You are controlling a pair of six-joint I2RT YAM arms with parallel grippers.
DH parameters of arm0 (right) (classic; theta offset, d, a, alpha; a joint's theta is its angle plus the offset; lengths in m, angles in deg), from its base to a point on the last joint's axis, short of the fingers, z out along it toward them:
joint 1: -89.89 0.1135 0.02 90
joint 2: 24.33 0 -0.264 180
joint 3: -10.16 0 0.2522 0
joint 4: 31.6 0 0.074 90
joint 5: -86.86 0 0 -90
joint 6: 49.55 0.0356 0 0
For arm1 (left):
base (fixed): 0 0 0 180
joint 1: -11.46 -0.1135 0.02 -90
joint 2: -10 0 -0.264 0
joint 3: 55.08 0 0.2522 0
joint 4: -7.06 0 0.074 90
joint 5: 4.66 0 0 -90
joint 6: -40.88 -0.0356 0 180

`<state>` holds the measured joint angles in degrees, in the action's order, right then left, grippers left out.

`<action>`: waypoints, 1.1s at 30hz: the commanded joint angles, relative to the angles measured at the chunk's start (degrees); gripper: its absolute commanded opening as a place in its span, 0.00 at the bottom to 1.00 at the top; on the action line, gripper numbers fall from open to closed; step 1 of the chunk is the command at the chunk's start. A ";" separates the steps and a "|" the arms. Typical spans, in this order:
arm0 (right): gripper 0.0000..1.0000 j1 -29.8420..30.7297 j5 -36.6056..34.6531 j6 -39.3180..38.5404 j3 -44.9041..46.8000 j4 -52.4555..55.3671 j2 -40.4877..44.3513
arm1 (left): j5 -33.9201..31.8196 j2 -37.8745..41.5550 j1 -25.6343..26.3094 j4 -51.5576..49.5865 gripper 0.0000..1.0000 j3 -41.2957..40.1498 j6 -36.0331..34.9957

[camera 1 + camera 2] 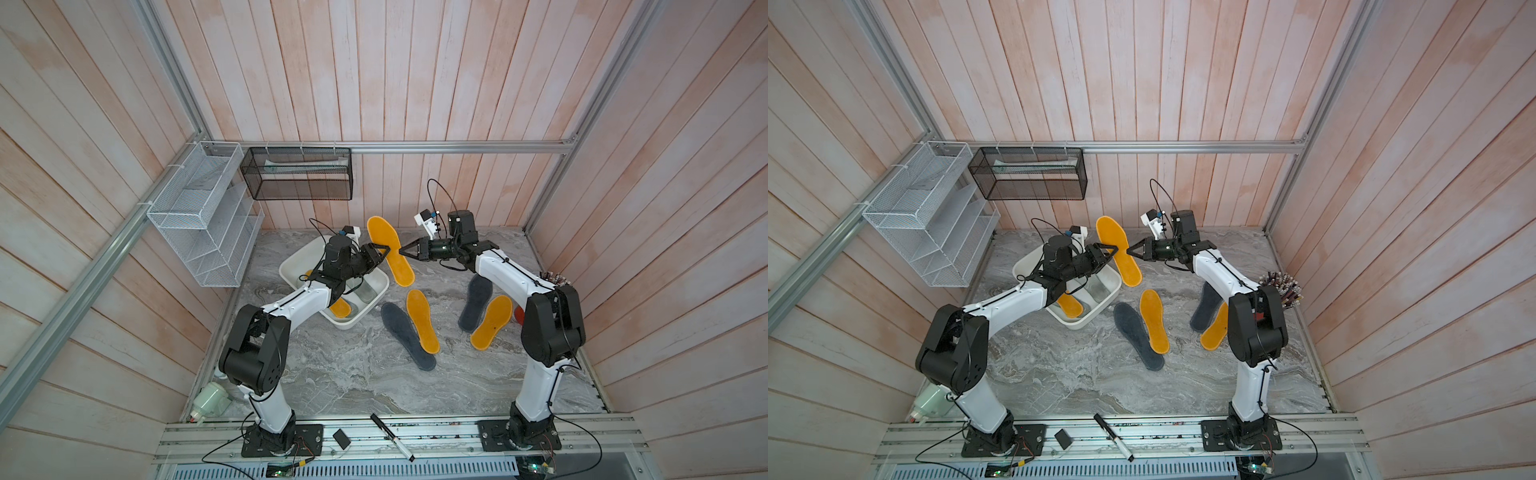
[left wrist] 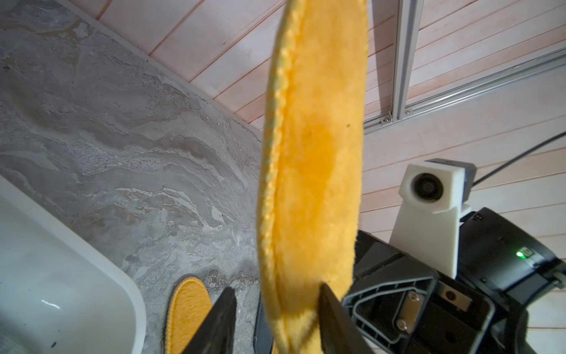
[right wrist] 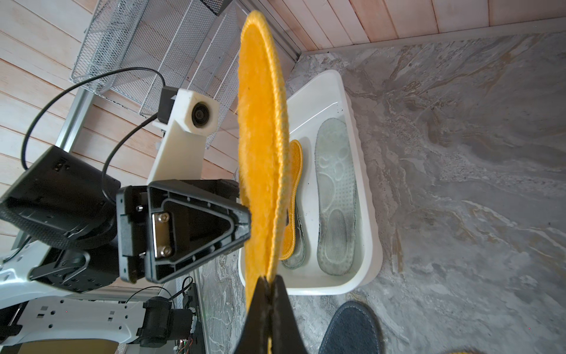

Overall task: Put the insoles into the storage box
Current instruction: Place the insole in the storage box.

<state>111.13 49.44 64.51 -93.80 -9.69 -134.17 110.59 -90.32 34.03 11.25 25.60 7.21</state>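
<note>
One orange insole (image 1: 390,249) is held clear of the table (image 1: 353,374), between the two grippers and just beside the box (image 1: 297,259). One long edge is pinched by the right gripper (image 3: 269,280), whose jaws are closed tight on it. The opposite edge is straddled by the left gripper (image 2: 275,298). Its jaws stand open around the edge, with one finger (image 2: 332,309) against the insole and the other parted from it by a visible gap.

Three insoles are seen in the box. Two pale ones (image 3: 335,199) are laid side by side on the bottom, and an orange one (image 3: 294,184) rests on one of them.

Four more are left on the table in two pairs. Near the middle a grey insole (image 1: 409,338) is touched along its side by a second orange (image 1: 423,322). Close to the right arm a grey one (image 1: 473,301) is partly overlapped by a third orange (image 1: 491,322).
</note>
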 commanded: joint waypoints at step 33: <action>0.15 0.31 -0.96 -1.46 -4.67 3.54 -3.54 | 0.12 -1.06 0.26 3.10 0.00 0.91 1.22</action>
<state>111.24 49.06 64.24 -96.77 -7.07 -136.95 111.86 -91.96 34.03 12.30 27.32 8.15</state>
